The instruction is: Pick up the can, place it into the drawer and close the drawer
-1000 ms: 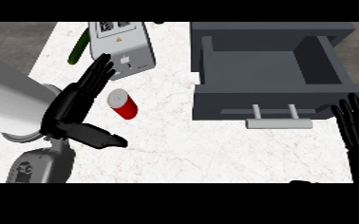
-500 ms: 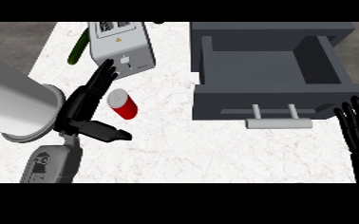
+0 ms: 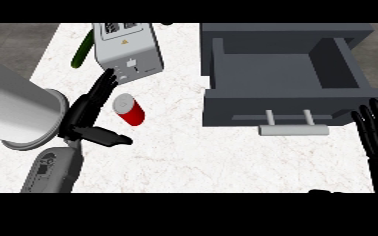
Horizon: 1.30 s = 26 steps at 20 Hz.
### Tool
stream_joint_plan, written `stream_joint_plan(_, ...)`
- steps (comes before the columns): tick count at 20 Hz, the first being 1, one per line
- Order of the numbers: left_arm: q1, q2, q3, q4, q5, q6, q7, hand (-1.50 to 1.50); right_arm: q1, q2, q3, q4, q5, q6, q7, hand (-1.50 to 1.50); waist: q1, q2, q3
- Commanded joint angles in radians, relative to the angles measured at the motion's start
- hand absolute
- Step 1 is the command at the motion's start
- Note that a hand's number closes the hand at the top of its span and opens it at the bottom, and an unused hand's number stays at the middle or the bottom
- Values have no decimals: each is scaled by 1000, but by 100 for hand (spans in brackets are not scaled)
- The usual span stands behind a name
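The dark grey drawer [image 3: 244, 105] stands pulled open at the right of the white counter [image 3: 221, 160]. Its inner floor shows from wall to wall, and its pale handle [image 3: 291, 129] juts toward the lower edge. The can [image 3: 128, 109], red with a light top, is not in the drawer. It stands upright on the counter well to the drawer's left, below a grey boxy appliance [image 3: 127, 50] (a toaster, by the look of it). A green vegetable [image 3: 83, 51] lies beside the appliance's left side.

Since a second ago the can and the drawer have not shifted. The left forearm [image 3: 22, 112] has swung further into view as a broad grey cylinder. The left hand [image 3: 83, 117] has turned more edge-on and drawn in beside the can, its thumb [image 3: 107, 137] pulled closer under it. The right hand [image 3: 365, 130] has slid a little toward the right edge.

The left hand is released. Its fingers [image 3: 100, 87] stretch straight toward the appliance just left of the can, and the thumb points out to the right below the can, so the can sits in the open angle between them. Whether the fingers touch it cannot be told. The right hand rests at the right edge near the drawer's front corner, fingers up and relaxed, holding nothing.
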Motion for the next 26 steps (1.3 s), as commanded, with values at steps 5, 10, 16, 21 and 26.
stream_joint_plan(5,-74,30,32,274,-49,-18,-207,-150,-71,23,14,68,55,-36,-17,-150,-1,2,0)
stream_joint_plan(10,-40,37,22,244,-51,-31,-175,-150,15,-4,-33,-58,-21,25,15,-150,-1,0,0)
stream_joint_plan(16,-82,86,65,349,-45,-50,-236,-150,-3,32,9,18,45,6,-17,-150,1,0,0)
stream_joint_plan(21,-145,76,79,478,-48,-43,-263,-150,28,53,52,-35,81,-22,-18,-150,-2,0,0)
stream_joint_plan(26,-154,41,64,543,-72,-5,-322,-150,45,54,2,-10,28,19,-43,-150,-2,0,0)
